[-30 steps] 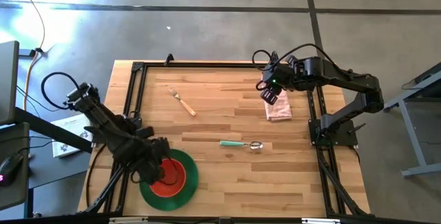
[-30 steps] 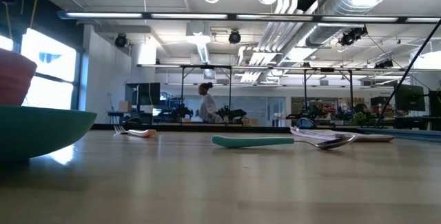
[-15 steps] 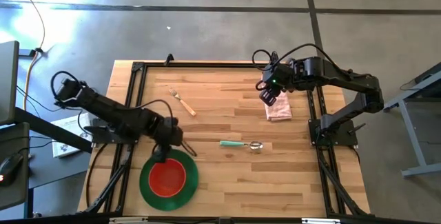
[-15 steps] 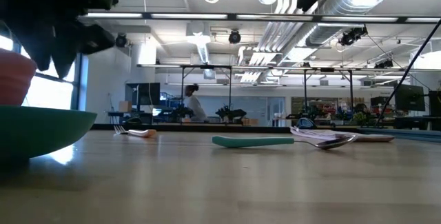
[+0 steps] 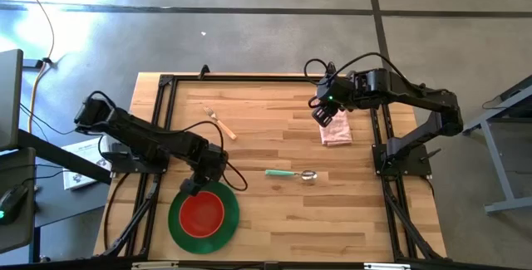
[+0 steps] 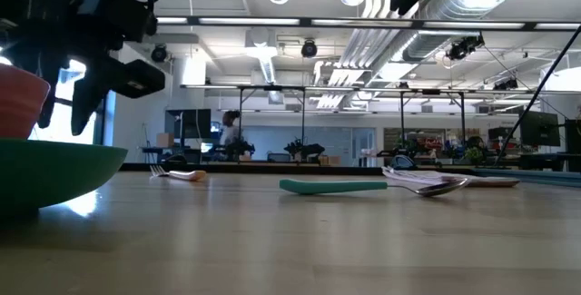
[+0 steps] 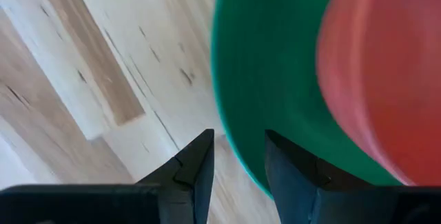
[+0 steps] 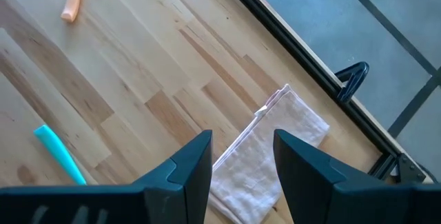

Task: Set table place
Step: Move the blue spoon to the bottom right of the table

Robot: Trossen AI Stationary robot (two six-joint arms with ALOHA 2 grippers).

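A green plate (image 5: 224, 220) lies on the wooden table (image 5: 274, 220) near its front left, with a red bowl (image 5: 203, 212) standing in it. My left gripper (image 5: 191, 189) is open and empty above the plate's far rim (image 7: 231, 114); in the left wrist view (image 7: 238, 179) the rim shows just beyond its fingertips. My right gripper (image 5: 322, 119) is open and empty above the far-left part of a folded pale napkin (image 5: 337, 130) at the far right. The napkin also shows in the right wrist view (image 8: 269, 155).
A fork with an orange handle (image 5: 220, 123) lies at the far left middle. A spoon with a teal handle (image 5: 291, 174) lies at the table's middle. A black rail frame (image 5: 162, 112) edges the table. In the low view a person walks far off in the room.
My left gripper has gone from over the red bowl's left part toward the table's far edge and a little right, and now stands over the plate's far rim. Its arm has swung round with it. Plate and bowl have stayed where they were.
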